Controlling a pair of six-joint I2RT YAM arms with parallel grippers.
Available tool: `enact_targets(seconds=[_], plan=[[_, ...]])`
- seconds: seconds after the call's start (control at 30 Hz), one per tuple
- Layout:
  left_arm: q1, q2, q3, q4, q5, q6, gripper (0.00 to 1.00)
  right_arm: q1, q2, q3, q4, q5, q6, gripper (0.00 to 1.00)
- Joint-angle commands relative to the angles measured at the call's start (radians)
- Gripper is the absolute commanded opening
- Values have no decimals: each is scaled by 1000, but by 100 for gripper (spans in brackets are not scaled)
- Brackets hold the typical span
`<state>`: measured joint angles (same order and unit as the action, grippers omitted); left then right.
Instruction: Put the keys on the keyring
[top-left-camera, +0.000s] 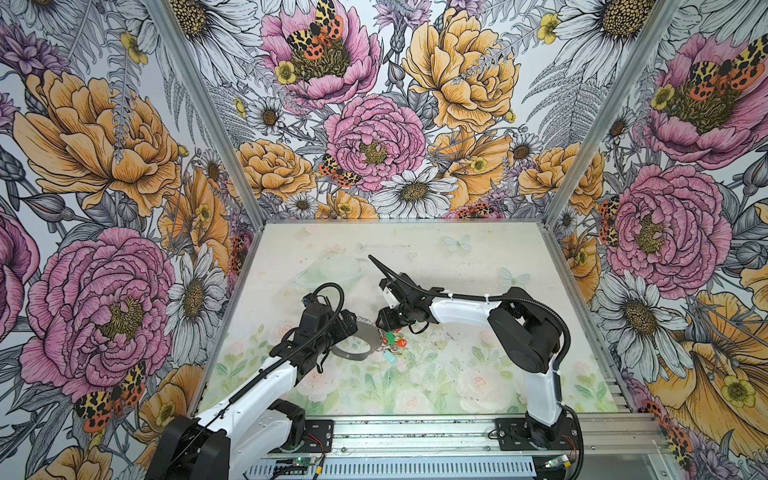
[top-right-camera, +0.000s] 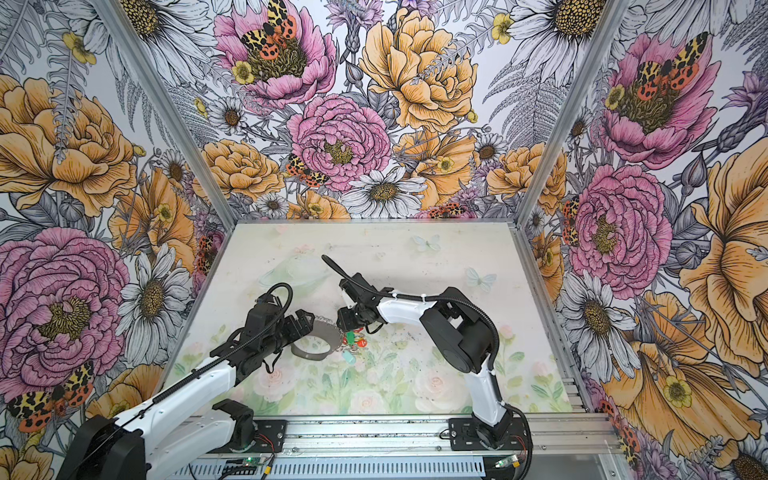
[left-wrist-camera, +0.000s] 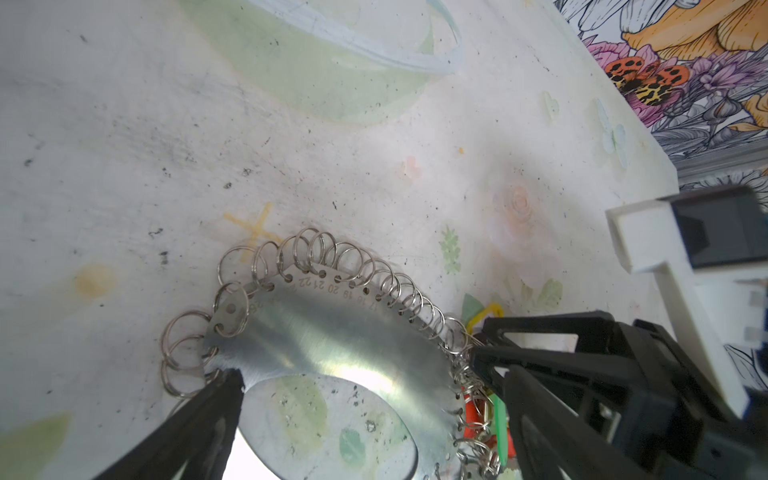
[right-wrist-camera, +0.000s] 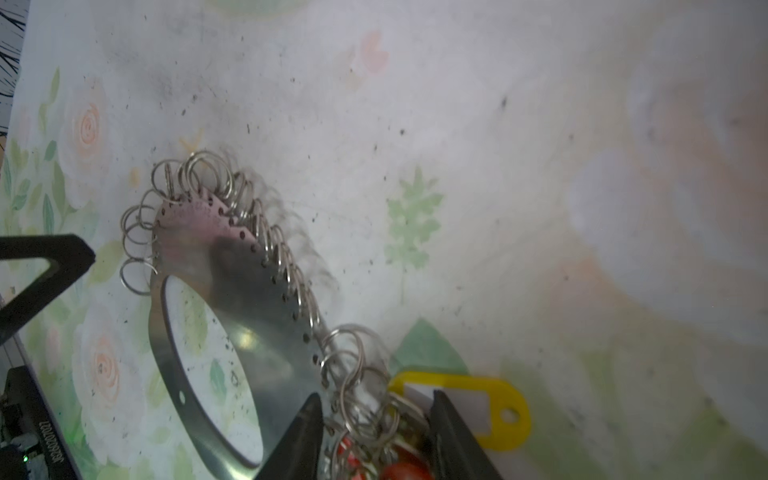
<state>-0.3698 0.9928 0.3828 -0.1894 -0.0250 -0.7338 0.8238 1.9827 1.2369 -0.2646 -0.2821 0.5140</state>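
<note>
The large, thin, flat grey metal keyring (top-left-camera: 368, 333), fringed w/ small silver rings, lies approx mid-way on the pale flower-printed table top (top-left-camera: 457, 257), btw the two arms. The keys (top-left-camera: 394, 338), small silver ones w/ red, orange, green and yellow plastic tags, sit bunched at the hoop's rim on the side facing the right arm. One pale green tag (top-left-camera: 390, 356) lies just beside the bunch. Whether any key is on a ring yet we cannot tell: it's all a tangle.

The next move, we judge, turns on this: the bunch lies directly under the black right pincer (right-wrist-camera: 376, 399), not off to a side. In the right wrist view its fingers (right-wrist-camera: 299, 440) stand either side of the ring-and-key tangle at a middling gap; whether they bite on it we cannot tell. One finger overlaps the hoop's rim. The other crosses the yellow tag (right-wrist-camera: 496, 438), whose long axis points away from the hoop, so most of it sticks out past that finger.

The black left pincer (left-wrist-camera: 353, 368) is over the hoop's opposite side, jaws at full spread, straddling the ringed arc, gripping nothing we can see. So right arm is nearer the keys, left nearer the bare hoop; hoop-to-keys axis runs left-to-right in both top views.
</note>
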Motion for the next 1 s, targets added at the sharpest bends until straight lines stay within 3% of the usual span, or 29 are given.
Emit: enact_targets(seconds=[0.0, 0.33, 0.53, 0.97], plan=[[9, 25, -3, 37, -2, -5, 99, 27, -68, -101, 30, -9, 52, 41], [9, 142, 50, 66, 47, 37, 95, 167, -157, -188, 63, -29, 118, 33], [-2, 139, 58, 64, 65, 43, 88, 123, -245, -216, 61, 52, 84, 32], [-25, 61, 20, 28, 1, 13, 87, 154, -76, -76, 61, 20, 64, 28]])
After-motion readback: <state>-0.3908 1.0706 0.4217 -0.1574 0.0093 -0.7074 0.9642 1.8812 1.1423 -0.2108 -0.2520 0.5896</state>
